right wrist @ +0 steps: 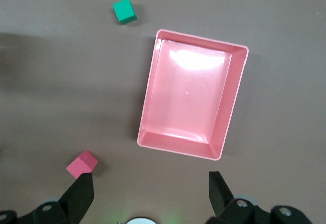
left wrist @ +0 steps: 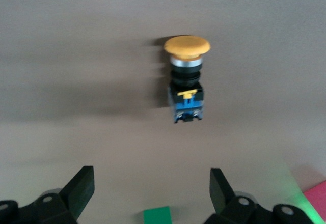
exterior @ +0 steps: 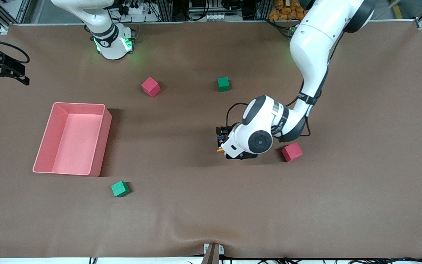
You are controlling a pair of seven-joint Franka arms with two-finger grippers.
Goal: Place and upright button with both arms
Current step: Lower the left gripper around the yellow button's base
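The button (left wrist: 186,89) lies on its side on the brown table, with an orange cap and a black-and-blue body. In the front view it (exterior: 219,141) peeks out beside the left arm's white hand. My left gripper (left wrist: 152,188) hangs just over the table by the button, open and empty. The button lies clear of its fingertips (left wrist: 81,186). In the front view the left gripper (exterior: 226,143) is mostly hidden under the hand. My right gripper (right wrist: 152,191) is open and empty, high over the table near the pink bin (right wrist: 151,99), and is at the left edge of the front view.
The pink bin (exterior: 102,135) stands toward the right arm's end. A green cube (exterior: 119,189) lies nearer the camera than the bin. A red cube (exterior: 151,87) and a green cube (exterior: 223,84) lie nearer the bases. Another red cube (exterior: 291,152) sits beside the left hand.
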